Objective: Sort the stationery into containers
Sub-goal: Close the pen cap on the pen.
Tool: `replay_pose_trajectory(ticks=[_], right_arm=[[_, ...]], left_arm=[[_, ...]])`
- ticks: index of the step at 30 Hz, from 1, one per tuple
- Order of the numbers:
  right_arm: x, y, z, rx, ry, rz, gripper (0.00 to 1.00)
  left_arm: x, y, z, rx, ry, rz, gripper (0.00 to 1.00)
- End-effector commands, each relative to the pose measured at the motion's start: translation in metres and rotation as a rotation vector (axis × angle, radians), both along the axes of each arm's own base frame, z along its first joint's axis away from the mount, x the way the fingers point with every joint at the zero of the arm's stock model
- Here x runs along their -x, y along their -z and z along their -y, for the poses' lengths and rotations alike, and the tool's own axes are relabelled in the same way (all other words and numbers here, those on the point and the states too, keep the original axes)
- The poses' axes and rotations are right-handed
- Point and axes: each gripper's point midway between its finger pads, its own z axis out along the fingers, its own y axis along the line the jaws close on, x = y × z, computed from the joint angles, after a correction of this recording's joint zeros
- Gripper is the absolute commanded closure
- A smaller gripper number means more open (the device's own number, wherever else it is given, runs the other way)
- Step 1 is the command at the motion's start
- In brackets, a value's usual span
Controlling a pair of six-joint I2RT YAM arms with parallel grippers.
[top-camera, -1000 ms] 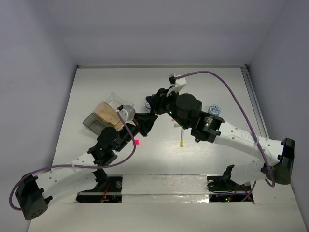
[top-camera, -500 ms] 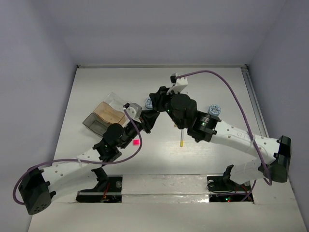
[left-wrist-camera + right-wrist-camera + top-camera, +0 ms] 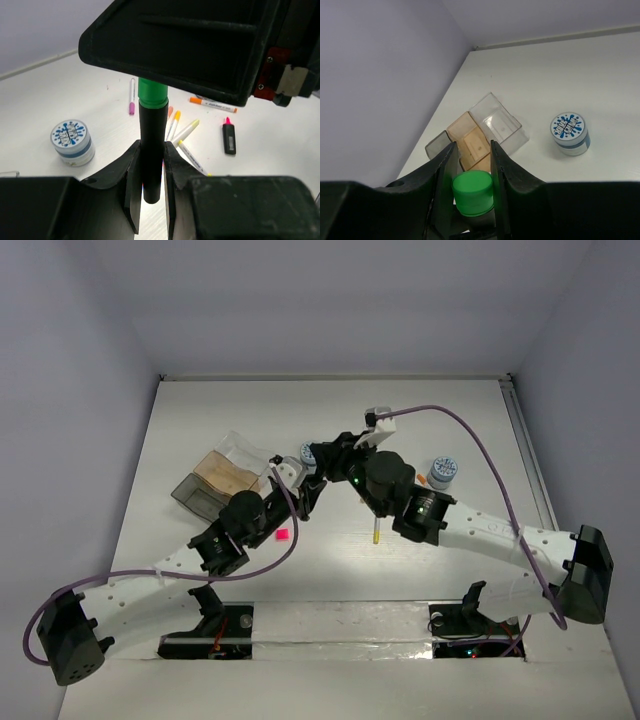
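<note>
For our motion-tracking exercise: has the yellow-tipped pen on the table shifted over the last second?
No. The yellow-tipped pen lies where it did, level with and right of the pink cube.

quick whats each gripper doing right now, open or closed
left gripper: closed, fingers on the black barrel of the green-capped marker.
right gripper: closed, fingers on the same marker's green cap.

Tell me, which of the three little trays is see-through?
The clear tray, at the end nearest the blue-white disc; the tan tray and grey tray are coloured.
</note>
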Motion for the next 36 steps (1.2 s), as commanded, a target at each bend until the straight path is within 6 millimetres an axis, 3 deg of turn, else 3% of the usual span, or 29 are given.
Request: replay_pose_trajectory(ticks=[1,5,8,12,15,17,20,24,26,28,31,36], right_arm=[[0.065,0.13,-0.024,0.256,-0.274,-0.265,1.0],[0.082,0.151,-0.035,0.247,-0.318,-0.286,1.0],[0.094,0.179,-0.036,0.281,-0.322,-0.336,1.0],[0.108,0.225,-0.022,0.315,-0.315,-0.427,1.0],[0.118,0.242,-0.026,0.313,-0.337,-0.471,1.0],[0.123,0.247,-0.031,0.34,-0.342,-0.475,1.0],[0.121,0.259,-0.021,0.397,-0.298,-0.481,1.0],[0.112,0.248,-0.002,0.41,-0.232,-0.436,1.0],[0.116,0.251,-0.01,0.397,-0.265,-0.444,1.0],[0.125,0.27,-0.022,0.392,-0.312,-0.496,1.0],[0.138,0.28,-0.034,0.35,-0.374,-0.533,1.0],[0.15,0.294,-0.037,0.348,-0.408,-0.575,1.0]], left_arm=[[0.012,-0.201,-0.049,0.497,-0.096,0.376,1.0],[0.011,-0.204,-0.048,0.495,-0.099,0.376,1.0],[0.01,-0.208,-0.051,0.485,-0.114,0.385,1.0],[0.012,-0.213,-0.056,0.485,-0.122,0.399,1.0],[0.013,-0.212,-0.05,0.489,-0.098,0.389,1.0],[0.011,-0.21,-0.047,0.485,-0.095,0.383,1.0],[0.015,-0.215,-0.053,0.495,-0.097,0.39,1.0],[0.02,-0.219,-0.056,0.502,-0.09,0.399,1.0],[0.019,-0.219,-0.052,0.518,-0.073,0.383,1.0],[0.02,-0.221,-0.05,0.521,-0.065,0.382,1.0],[0.021,-0.225,-0.055,0.522,-0.076,0.39,1.0],[0.019,-0.227,-0.053,0.514,-0.081,0.391,1.0]])
